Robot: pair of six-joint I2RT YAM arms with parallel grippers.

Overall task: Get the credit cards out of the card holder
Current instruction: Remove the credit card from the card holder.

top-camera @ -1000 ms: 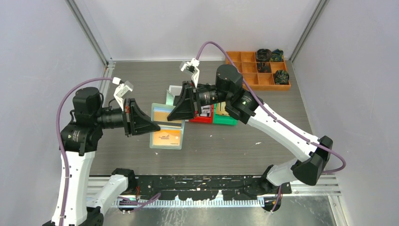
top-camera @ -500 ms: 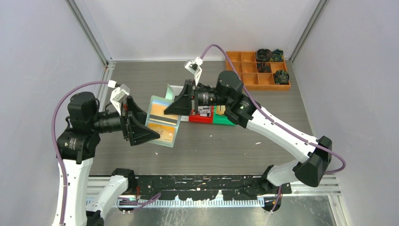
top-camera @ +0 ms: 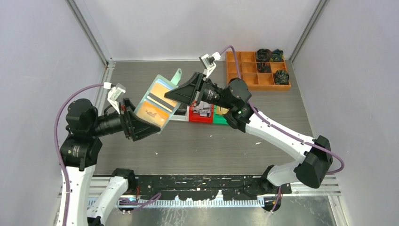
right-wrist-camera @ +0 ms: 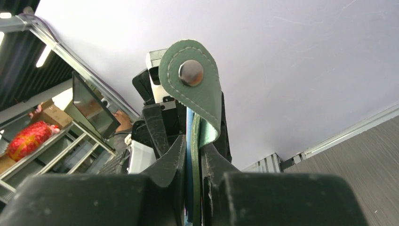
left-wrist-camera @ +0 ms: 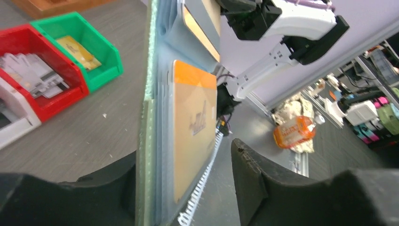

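Holding the card holder aloft now with the right gripper, clamped on the far edge under the snap tab. Was already held up off the table a second ago; has since been raised a little and tipped steeply, pockets turned toward the left arm. Has let go at the left gripper: was closed at the near edge, stands with jaws apart now, straddling that lower edge without pinching it. Leaves the right arm carrying it alone and frees the left, probably to take a new grip on the holder, with at least two credit cards showing in the pockets, an orange-gold one frontmost. Cannot tell whether the flat pieces in the red bin and green bin came out of it. Below, a grey wood-grain top, with a white bin beside those two and an orange tray at the far right corner holding dark items. Around, pale walls and metal posts in the far corners.
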